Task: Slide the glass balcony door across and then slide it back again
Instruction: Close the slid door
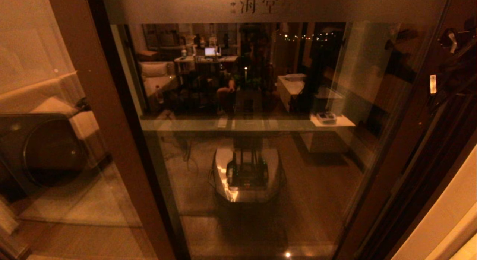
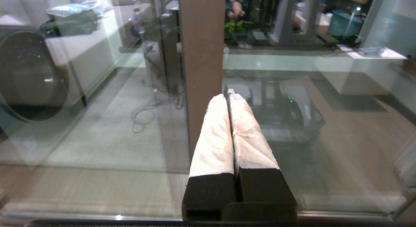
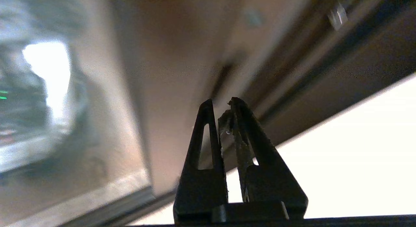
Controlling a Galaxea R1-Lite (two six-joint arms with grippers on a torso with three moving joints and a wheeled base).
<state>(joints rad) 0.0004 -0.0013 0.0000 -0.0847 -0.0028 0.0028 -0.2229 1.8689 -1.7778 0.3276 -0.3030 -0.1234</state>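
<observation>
You see the glass balcony door (image 1: 246,140) standing upright ahead, long axis vertical, frosted band on top. Beside its handle-slot stile the right gripper (image 3: 224,105) hangs pinched together, empty. Left gripper (image 2: 229,97), fingers together, faces the door's other brown stile

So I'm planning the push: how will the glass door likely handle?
The door is a tall framed pane, so probably heavy and rigid. The glass looks slick and breakable; pushing its brown stile seems safer. The right gripper, shut, points at it.
</observation>
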